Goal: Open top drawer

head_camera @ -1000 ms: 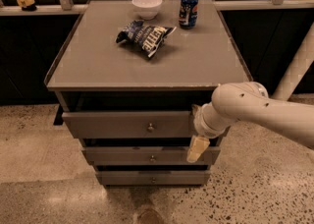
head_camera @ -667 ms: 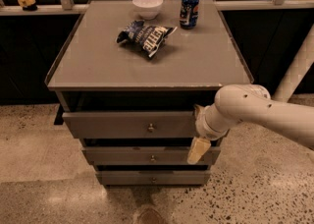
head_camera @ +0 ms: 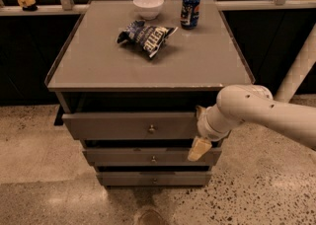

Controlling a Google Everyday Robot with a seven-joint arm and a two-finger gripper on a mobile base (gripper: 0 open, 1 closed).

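Because the gripper (head_camera: 200,147) hangs at the right end of the top drawer (head_camera: 113,125), just under the tabletop (head_camera: 197,61) and off its knob (head_camera: 151,129), it likely works the edge; it holds nothing yet.

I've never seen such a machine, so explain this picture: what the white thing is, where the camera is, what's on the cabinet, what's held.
The white tube from the right is a robot's one arm; the pale tip at its end is its gripper, the part that grasps. It hangs by the right end of the top drawer, the widest of three grey drawers, which stands slightly pulled out. The single picture looks down at the cabinet from the front; where the camera is mounted is unknown. On its top sit a white bowl, a blue can and a crumpled snack bag. The gripper holds nothing yet.
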